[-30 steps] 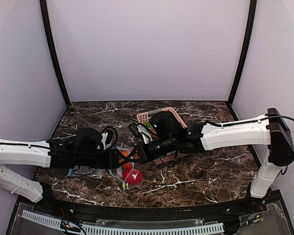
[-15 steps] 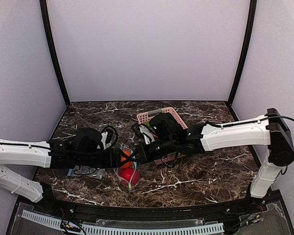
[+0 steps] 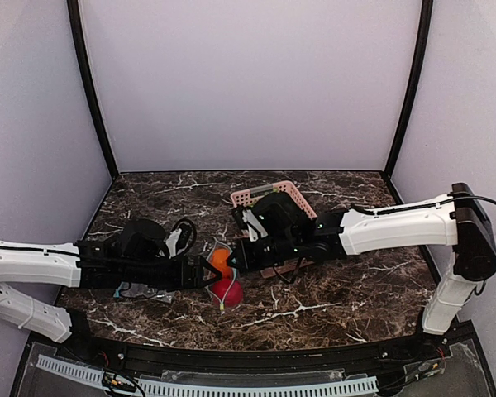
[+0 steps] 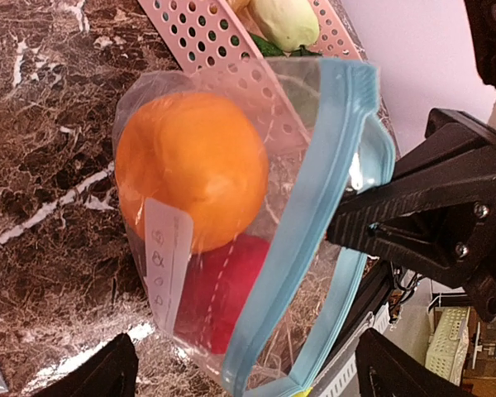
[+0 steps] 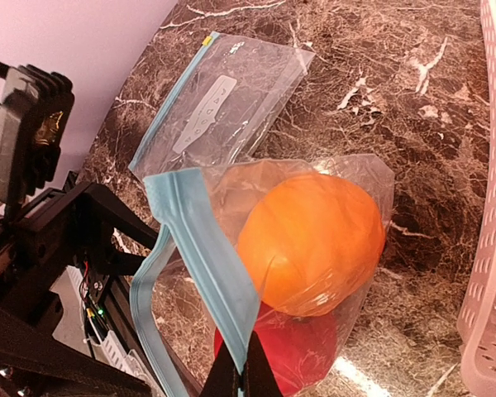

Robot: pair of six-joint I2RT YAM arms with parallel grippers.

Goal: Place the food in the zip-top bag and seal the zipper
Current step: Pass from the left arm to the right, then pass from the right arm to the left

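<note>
The zip-top bag point(image 4: 231, 107) hangs tilted just over the table, with a round orange fruit point(image 4: 190, 165) and a red fruit point(image 4: 219, 289) inside as the food. Its light blue zipper point(image 4: 314, 207) gapes open, the two strips apart. My right gripper point(image 5: 241, 368) is shut on one zipper strip point(image 5: 207, 248) near its middle; the orange fruit point(image 5: 310, 240) and the red fruit point(image 5: 302, 351) sit just beyond it. My left gripper point(image 4: 248, 372) stands wide open, its fingers on either side of the bag's lower end without touching it. From above, the bag point(image 3: 222, 269) lies between my left gripper point(image 3: 205, 271) and right gripper point(image 3: 235, 258).
A second, flat clear bag point(image 5: 223, 103) lies on the marble table point(image 3: 331, 289) to the left. The pink slatted basket point(image 3: 273, 197) stands behind the right arm, holding a pale green piece point(image 4: 285, 21). Purple walls close in the back and both sides.
My left gripper has opened wide and let go of the bag, drawing back a little to the left. The bag now hangs from the right gripper alone, which stayed shut.
</note>
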